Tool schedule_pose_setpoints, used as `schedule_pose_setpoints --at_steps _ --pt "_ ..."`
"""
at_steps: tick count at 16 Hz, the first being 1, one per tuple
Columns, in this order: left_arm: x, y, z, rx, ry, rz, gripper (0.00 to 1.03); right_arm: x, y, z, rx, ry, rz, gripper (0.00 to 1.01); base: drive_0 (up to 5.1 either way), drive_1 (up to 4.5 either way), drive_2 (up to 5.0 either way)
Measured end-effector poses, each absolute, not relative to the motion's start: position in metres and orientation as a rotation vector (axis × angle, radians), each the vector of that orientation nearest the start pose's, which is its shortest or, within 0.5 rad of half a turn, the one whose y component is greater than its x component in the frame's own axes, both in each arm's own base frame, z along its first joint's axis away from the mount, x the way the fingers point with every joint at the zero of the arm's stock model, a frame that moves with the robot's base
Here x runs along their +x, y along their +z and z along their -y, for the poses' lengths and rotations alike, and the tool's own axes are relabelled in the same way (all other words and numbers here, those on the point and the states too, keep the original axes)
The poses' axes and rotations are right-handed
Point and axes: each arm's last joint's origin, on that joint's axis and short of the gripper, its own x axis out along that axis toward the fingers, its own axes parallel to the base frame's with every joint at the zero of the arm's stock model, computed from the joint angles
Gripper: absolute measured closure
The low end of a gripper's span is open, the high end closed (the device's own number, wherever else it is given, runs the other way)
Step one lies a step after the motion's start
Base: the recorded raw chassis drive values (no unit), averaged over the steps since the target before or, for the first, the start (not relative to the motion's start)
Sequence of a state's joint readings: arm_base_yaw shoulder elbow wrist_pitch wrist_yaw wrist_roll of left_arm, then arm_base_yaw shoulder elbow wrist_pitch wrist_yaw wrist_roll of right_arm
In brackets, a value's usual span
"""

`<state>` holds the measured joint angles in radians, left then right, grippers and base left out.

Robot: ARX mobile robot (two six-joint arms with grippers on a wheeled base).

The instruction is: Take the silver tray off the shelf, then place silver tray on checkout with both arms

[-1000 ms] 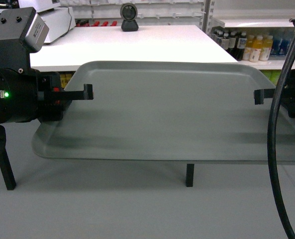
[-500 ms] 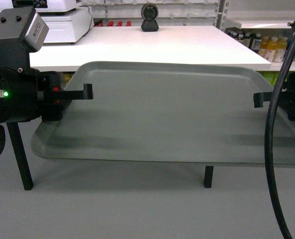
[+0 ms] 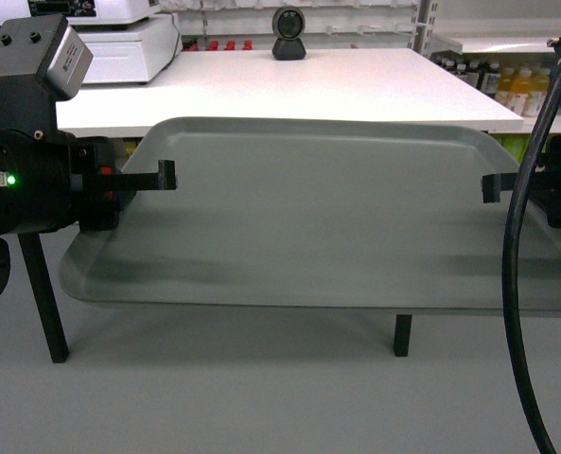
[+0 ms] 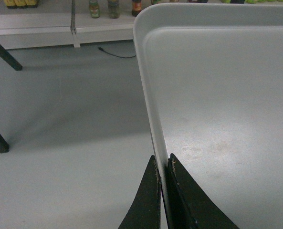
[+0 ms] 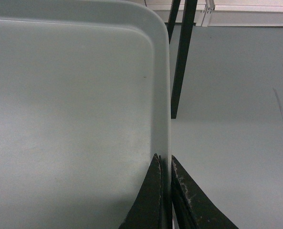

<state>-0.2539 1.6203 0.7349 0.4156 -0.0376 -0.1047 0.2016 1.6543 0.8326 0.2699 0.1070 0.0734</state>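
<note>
Silver tray (image 3: 327, 213) carried in the air, near side of the checkout (image 3: 289, 85).

The left gripper (image 4: 163, 191) and right gripper (image 5: 164, 193) each pinch a side rim; uneven lifting could twist the tray loose or clip the tabletop's near edge.

One silver tray (image 3: 327, 218) is pinched between two grippers, the left gripper (image 4: 163, 164) clamped on its left rim and the right gripper (image 5: 165, 164) on its right rim. Beyond the jaws stands one checkout (image 3: 289, 90) bearing one round black device (image 3: 289, 33) and one white scale (image 3: 119, 43). Two black table legs (image 3: 42, 298) show below the tray.
</note>
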Motion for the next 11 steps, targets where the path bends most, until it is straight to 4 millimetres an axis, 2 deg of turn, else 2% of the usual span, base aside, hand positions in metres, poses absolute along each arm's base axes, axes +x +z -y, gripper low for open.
schedule_pose_setpoints --at_steps 1,11 --pt "0.3108 0.1717 0.0795 -0.034 -0.188 -0.476 1.0 0.3288 0.1774 -0.064 -0.013 0.072 -0.549 0.98 0.0 1.43 -1.4" --pt "0.3109 0.1719 0.0795 -0.034 -0.188 -0.474 1.0 0.329 0.1781 -0.0642 -0.016 0.073 -0.542 0.98 0.1 4.31 -4.1"
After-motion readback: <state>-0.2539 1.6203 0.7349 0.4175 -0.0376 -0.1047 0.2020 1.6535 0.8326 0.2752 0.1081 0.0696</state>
